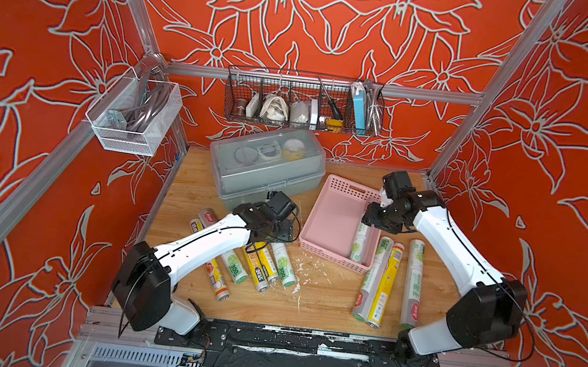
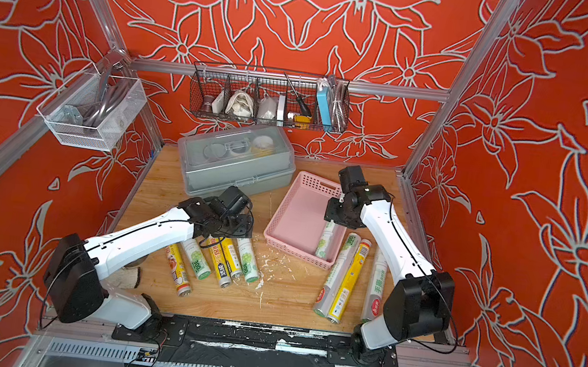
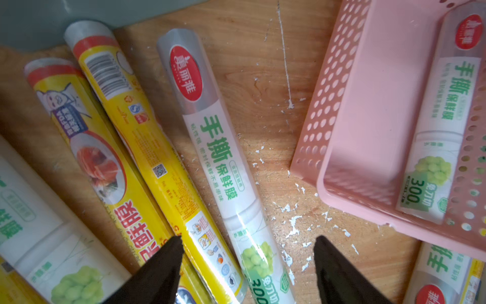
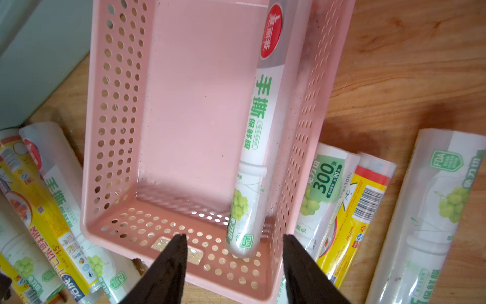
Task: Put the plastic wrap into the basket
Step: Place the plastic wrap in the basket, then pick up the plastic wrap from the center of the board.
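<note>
Basket (image 1: 334, 215), pink and perforated, sits on the wooden table (image 1: 321, 296) at an angle. One white-green plastic wrap roll (image 1: 360, 243) already lies inside, flat along the wall on the robot's right. Right gripper (image 4: 234, 238) hovers over the basket near that roll's grape-print end, fingers apart, holding nothing. Left gripper (image 3: 247, 242) is also spread and empty, above another white-green roll (image 3: 218, 158) in the loose cluster left of the basket, with yellow rolls (image 3: 147, 147) just beside it. Three more rolls (image 1: 387, 278) lie on the table beside the basket's right wall. Grey lidded box (image 1: 268, 166) stands behind.
</note>
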Controlling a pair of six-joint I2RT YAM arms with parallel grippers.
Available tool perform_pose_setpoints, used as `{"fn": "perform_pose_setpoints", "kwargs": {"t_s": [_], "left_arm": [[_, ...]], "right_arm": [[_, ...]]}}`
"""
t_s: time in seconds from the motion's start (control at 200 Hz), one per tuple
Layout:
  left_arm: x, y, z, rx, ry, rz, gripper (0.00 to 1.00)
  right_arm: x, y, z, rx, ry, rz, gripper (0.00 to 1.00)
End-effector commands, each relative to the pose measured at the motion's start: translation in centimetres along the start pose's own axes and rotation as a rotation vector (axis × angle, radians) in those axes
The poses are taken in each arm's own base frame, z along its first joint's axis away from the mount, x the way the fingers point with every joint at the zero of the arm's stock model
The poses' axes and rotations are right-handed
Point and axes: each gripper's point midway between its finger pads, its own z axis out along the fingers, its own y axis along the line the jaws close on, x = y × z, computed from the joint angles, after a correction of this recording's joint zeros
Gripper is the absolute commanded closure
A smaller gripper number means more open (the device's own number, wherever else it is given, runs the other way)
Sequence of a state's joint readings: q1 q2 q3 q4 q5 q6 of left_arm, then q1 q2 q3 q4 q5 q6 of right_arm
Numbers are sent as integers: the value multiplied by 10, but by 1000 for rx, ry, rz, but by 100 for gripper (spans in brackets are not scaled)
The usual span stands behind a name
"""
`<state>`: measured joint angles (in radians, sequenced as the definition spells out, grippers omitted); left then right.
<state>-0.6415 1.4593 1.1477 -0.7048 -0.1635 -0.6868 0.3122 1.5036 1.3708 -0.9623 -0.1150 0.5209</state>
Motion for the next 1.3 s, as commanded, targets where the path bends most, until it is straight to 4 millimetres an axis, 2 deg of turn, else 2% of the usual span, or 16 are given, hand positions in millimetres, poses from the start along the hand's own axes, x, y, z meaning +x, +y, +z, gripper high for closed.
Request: {"fn": "perform_pose_setpoints", "kwargs": {"t_s": [0.0,0.145,0.375,0.505,0.981,1.296], "left_arm": [[10,11,15,-79,56,-82,16],[13,2,35,-81,98,-99,15],[15,14,62,-169,86,-169,21],[14,14,70,-180,85,-178,21],[22,21,96,-246,114,-183,26],[26,22,108,-258,126,-182,35]], "right_arm": [[19,9,0,-76,39,-32,41],[33,21,-4,-165,54,-56,40],[39,18,-18,-169,34,-94,39],[40,16,-22,-167,21,-106,39],[47,8,-13,-136,37,-94,38],[48,7,-14,-134,37,-89,38]]}}
